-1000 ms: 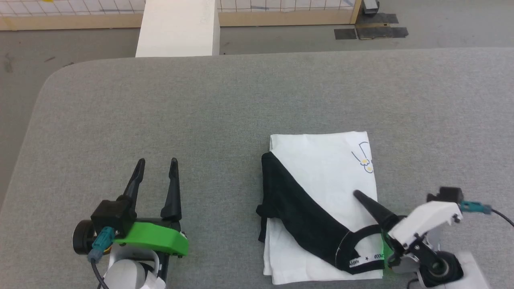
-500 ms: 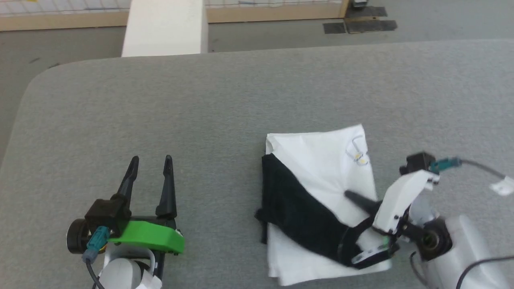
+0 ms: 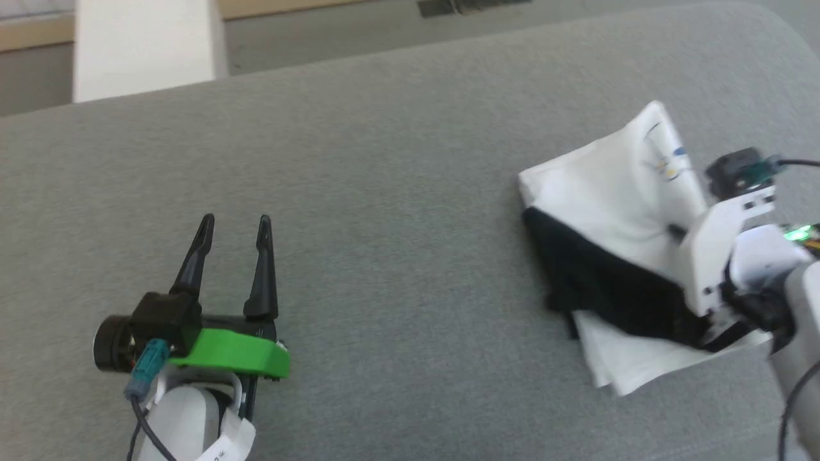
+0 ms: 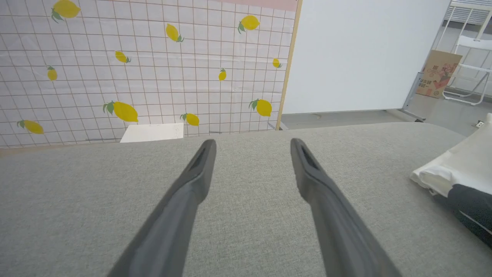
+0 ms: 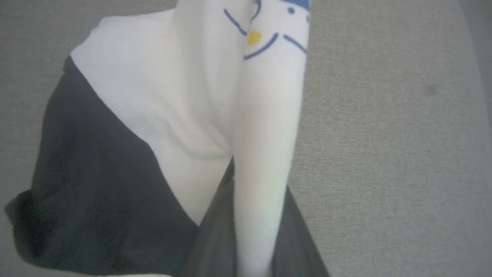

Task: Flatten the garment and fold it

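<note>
The garment (image 3: 602, 186) lies on the grey counter (image 3: 397, 192) as a folded packet. White layers are stacked, and its black part (image 3: 602, 288) crosses them as a diagonal band. It seems that the flattening is done and the folding is well advanced, so the step in hand is probably one more fold or a correction of the packet.

The right pincer (image 5: 257, 192) is at the garment's right border, on the side away from the black band. Its jaws are closed nearly together. In the right wrist view a ridge of white cloth, with the printed drawing (image 5: 253, 38) on it, rises from between the two dark fingers. I judge that it grips this border, and only a few thin layers of it, because the gap is so narrow. The border stands higher than the rest of the garment, which rests on the counter. The reason is probably to move the whole packet to the right over the counter. The cloth is thin and soft, so the lower layers may slide or open when the border is pulled.

The left pincer (image 3: 235, 219) is well apart from the garment, on its left side, held up over bare counter. Its jaws are spread wide, nothing is between them, and it touches no cloth. I think it is parked there to leave the way free for this move. It could come to press the black side if the packet begins to open.
</note>
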### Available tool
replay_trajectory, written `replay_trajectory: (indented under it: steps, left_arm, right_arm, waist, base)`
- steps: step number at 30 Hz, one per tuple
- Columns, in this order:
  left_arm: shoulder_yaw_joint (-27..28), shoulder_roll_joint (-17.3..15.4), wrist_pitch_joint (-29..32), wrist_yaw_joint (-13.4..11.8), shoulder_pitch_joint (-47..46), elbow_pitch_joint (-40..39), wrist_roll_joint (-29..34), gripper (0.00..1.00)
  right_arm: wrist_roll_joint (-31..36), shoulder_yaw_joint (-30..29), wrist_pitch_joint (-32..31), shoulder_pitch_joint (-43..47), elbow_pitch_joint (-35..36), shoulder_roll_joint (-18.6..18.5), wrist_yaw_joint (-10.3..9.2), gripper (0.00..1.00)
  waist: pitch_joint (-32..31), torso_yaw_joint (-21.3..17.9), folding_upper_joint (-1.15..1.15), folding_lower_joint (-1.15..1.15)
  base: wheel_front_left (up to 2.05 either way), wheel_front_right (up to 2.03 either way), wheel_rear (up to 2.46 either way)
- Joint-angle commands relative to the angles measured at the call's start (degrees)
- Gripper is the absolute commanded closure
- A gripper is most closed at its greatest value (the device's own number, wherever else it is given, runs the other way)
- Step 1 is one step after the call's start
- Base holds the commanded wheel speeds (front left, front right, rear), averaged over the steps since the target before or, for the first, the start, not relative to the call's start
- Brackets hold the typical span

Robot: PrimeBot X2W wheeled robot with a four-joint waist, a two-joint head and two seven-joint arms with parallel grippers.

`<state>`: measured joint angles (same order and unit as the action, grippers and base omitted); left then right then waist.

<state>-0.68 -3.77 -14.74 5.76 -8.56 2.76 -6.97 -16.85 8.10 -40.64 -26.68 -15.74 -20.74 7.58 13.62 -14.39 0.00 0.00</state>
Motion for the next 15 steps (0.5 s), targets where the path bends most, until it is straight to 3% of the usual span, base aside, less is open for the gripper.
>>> replay_trajectory:
  steps: [1, 8, 15]
  left_arm:
    - [-0.3, -0.8, -0.3, 0.3, -1.3, -0.3, 1.1, 0.00]
    - [-1.5, -3.5, 0.0, 0.7, -4.0, -1.8, 2.4, 0.00]
    - [-2.3, -6.2, 2.7, 1.0, -6.3, -5.3, 3.0, 0.00]
  right_arm:
    - [1.2, -0.2, 1.0, -1.6, -0.5, -1.5, -0.09, 1.00]
    - [5.9, -2.1, 6.6, -5.9, -5.2, -7.0, -0.09, 1.00]
    - [11.1, -7.1, 15.6, -11.5, -13.3, -8.0, -0.09, 1.00]
  waist:
    - [4.2, -4.0, 0.00, 0.00]
    - [9.2, -6.2, 0.00, 0.00]
    - [14.4, -6.1, 0.00, 0.00]
  base:
    - [0.00, 0.00, 0.00]
    - [0.00, 0.00, 0.00]
    - [0.00, 0.00, 0.00]
